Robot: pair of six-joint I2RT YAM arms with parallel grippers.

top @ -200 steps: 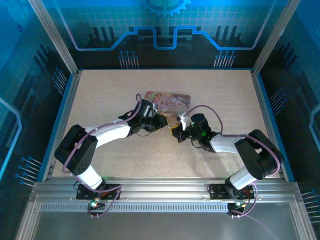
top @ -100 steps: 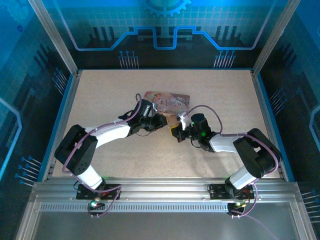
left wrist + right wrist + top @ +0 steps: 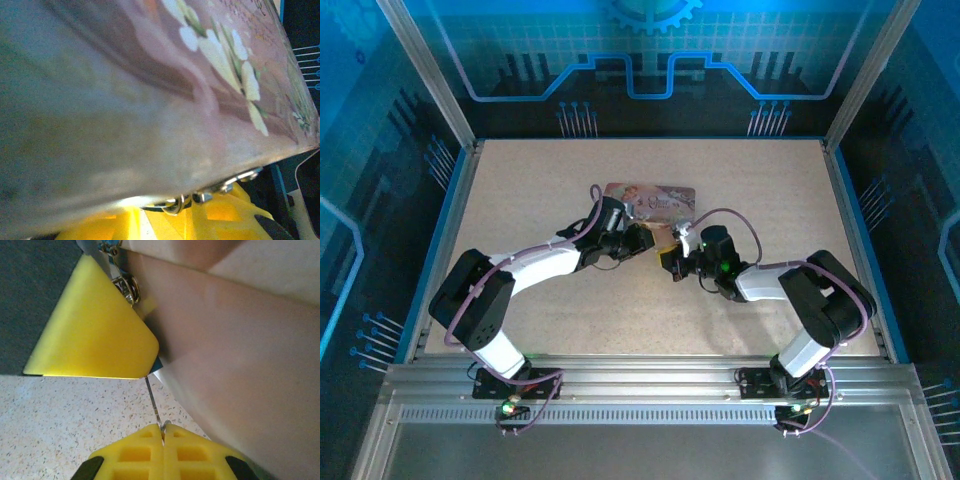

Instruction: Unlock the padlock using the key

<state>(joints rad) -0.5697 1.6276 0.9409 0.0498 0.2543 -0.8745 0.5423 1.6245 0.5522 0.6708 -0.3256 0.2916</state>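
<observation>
Right gripper (image 3: 163,429), jaws pinched tight on the thin dark metal key (image 3: 153,400), should nudge it straight toward twelve o'clock into the tiny bluish padlock (image 3: 156,363); left gripper (image 3: 642,240): jaws unreadable.

Pink tin (image 3: 650,197): one. Padlock (image 3: 156,363): one. Key (image 3: 154,405): one. Two more: left end effector (image 3: 647,240), right end effector (image 3: 671,262).

Glossy, smooth printed finish on tin (image 3: 150,90), looks like thin metal with a soft sheen. Matt speckled table (image 3: 55,415), fine stone-like grain. Matt yellow plastic, waffle-moulded, on fingers (image 3: 125,456) of right gripper (image 3: 163,427). Bare bright metal on key (image 3: 154,402). Polished shiny metal on small ring (image 3: 131,290). Glossy white plastic shells on 2 arms (image 3: 545,265). Brushed aluminium on rail (image 3: 640,372).
</observation>
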